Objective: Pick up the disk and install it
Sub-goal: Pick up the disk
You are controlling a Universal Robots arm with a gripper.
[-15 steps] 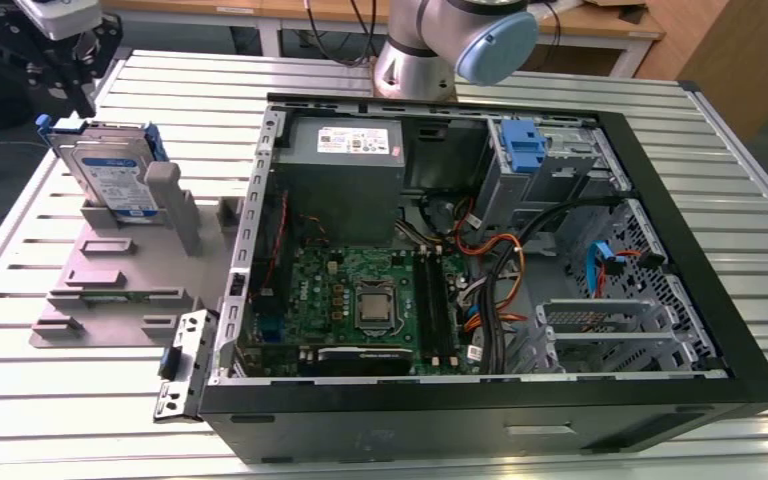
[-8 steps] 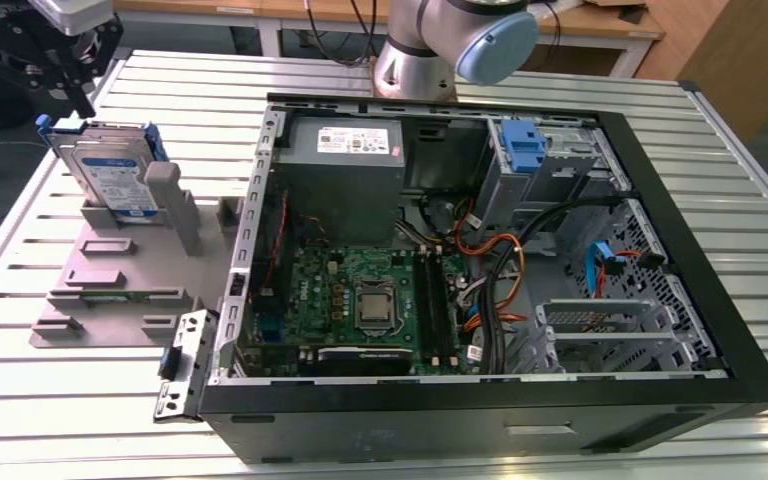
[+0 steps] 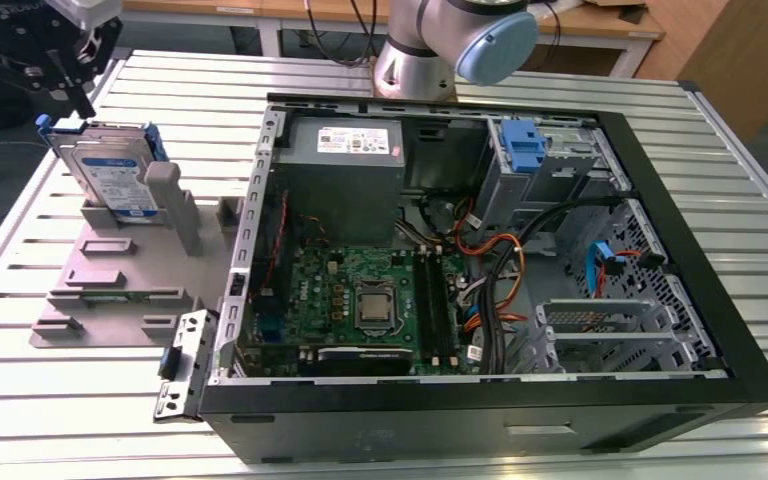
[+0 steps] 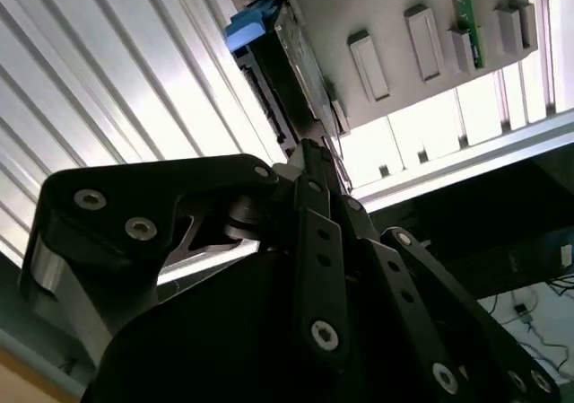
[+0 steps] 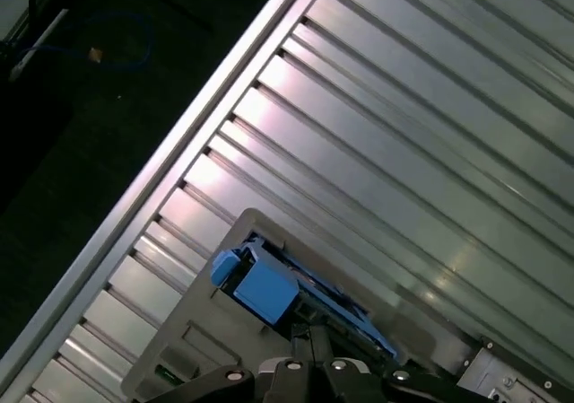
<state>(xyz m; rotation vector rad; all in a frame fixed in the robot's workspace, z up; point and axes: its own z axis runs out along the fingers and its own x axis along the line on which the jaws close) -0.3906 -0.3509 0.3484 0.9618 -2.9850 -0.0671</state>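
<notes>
Starting at the exterior view's left, the gripper (image 3: 64, 88) is hanging over the far left part of the table (image 3: 51, 420), just above the disk (image 3: 107, 170). You cannot tell from any view whether the gripper is open, closed or clamping the disk, so treat the grasp as unconfirmed.

The disk is standing on edge in a slot of the grey stand (image 3: 117, 275), leaning slightly. It is probably being staged upright so that its upper edge and blue frame are sticking up clear of the stand. That gives a tool coming from above something to take.

In the second wrist view, the gripper (image 4: 312, 152) is pointing straight at the narrow edge of the disk (image 4: 287, 71), very near it or touching; which one is not clear. In the first wrist view, the gripper (image 5: 309, 336) is lining up with the same edge, just beside the blue end of the disk (image 5: 265, 286).

Moving right, the computer case (image 3: 491, 410) is lying on its side with the cover off. This is likely so that you are reaching its bays from above. Inside, the power supply (image 3: 344, 145) is sitting against the far wall. At the exterior view's right of it, a blue bracket (image 3: 524, 145) is sitting in the drive cage.

The disk is well apart from that cage and is not yet installed.
</notes>
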